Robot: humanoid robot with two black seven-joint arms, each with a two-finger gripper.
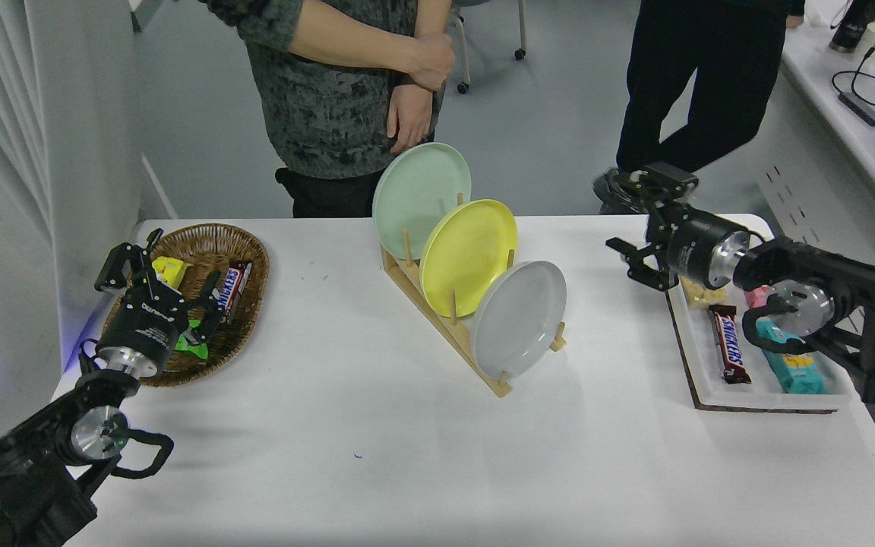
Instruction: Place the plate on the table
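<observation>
The plate, round, smooth and light grey with a shallow raised rim, stands on edge in the nearest slot of a wooden rack made of a slanted bar with upright pegs. Behind it in the same rack stand a yellow plate and, farthest back, a pale green plate, each partly covered by the one in front. The rack sits near the middle of the table, a matte white top with rounded corners. The right gripper reaches in sideways from the right edge, above the table just left of a white tray with a cork edge; its black fingers are spread wide and hold nothing, well apart from the plate. The right arm hides part of the tray, where a brown candy bar and a teal packet show. The left gripper hangs over an oval woven wicker basket at the far left, fingers spread, covering some wrapped snacks inside. Two people stand at the far side, cut off at the top edge.
</observation>
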